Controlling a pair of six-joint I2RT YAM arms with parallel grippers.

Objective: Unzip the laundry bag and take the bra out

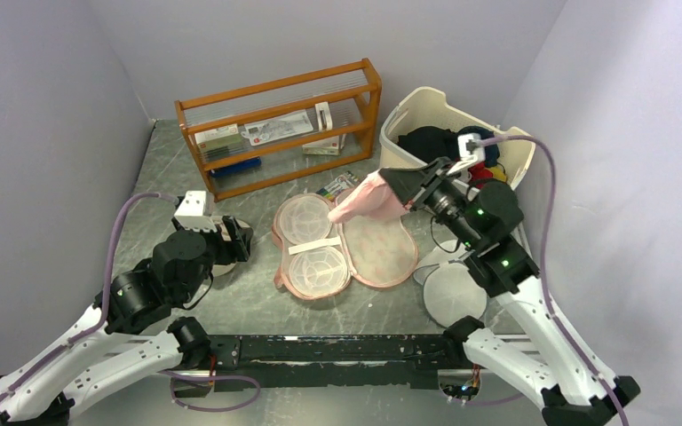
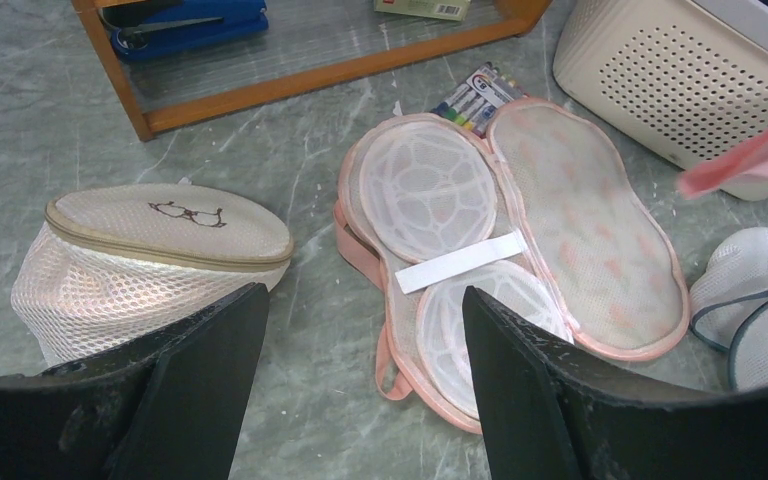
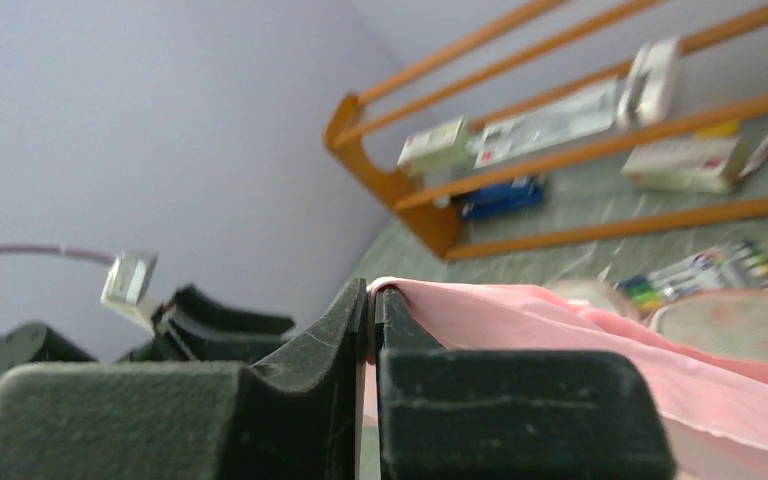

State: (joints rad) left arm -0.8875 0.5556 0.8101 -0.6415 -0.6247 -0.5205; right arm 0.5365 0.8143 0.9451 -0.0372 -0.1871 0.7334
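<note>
My right gripper (image 3: 372, 300) clenched on bra (image 1: 366, 201), over open bag's (image 1: 382, 253) 1 o'clock edge; left gripper (image 2: 360, 300) wide open at bag's 9 o'clock.

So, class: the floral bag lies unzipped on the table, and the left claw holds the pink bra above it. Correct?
No. The right claw holds the pink bra, as the right wrist view shows; the left claw is open and empty. The floral bag does lie unzipped.

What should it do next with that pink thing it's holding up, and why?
Probably carry the bra sideways and set it on the table: the right hand is shut on it, above the laundry bag, already lying open.
</note>
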